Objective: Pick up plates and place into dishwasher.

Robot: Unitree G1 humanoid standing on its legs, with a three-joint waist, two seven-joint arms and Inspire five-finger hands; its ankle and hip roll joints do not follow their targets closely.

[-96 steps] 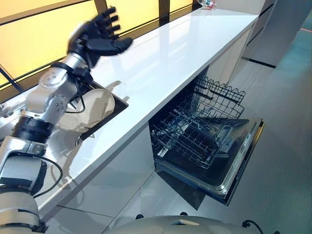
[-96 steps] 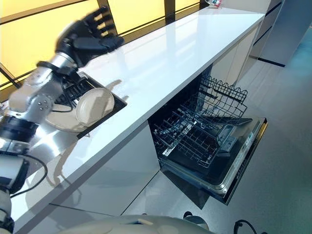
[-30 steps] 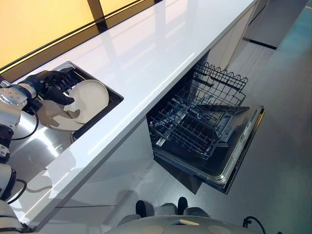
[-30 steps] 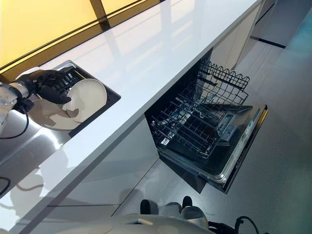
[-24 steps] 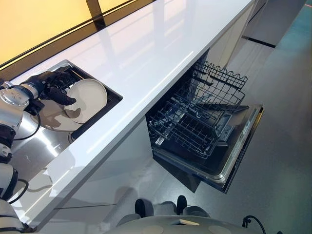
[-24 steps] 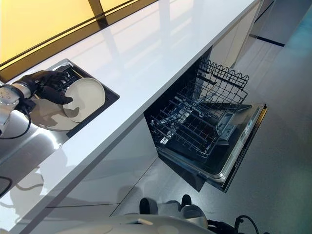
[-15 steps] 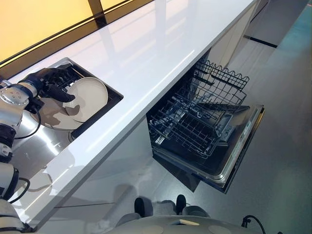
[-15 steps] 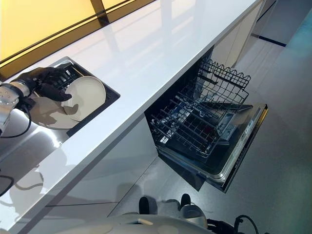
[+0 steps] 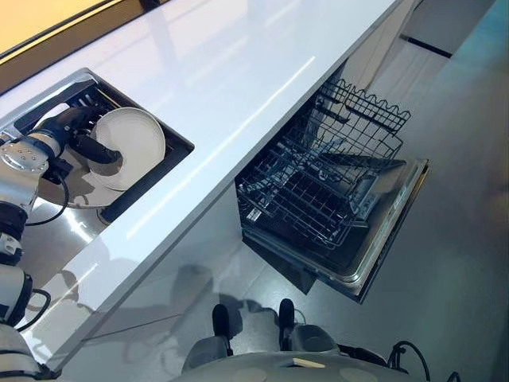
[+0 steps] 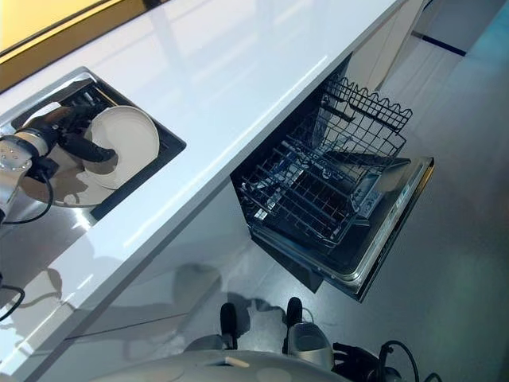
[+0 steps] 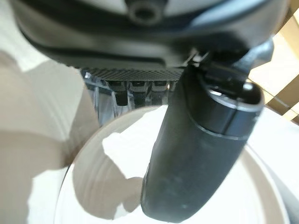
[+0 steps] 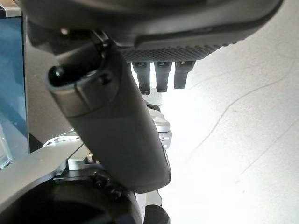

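1. My left hand is at the sink, thumb across the face of a plate and fingers behind its rim: still open around the plate, not yet gripped, not yet lifted.
2. My right hand hangs released, holding nothing.
3. The dishwasher stands open under the bench; its rack appears to hold no plates, so all loading remains.

plate: cream-white, plain | left hand: black | counter: glossy white | sink: brushed steel | dishwasher rack: black wire grid | floor: grey | far wall strip: amber-yellow
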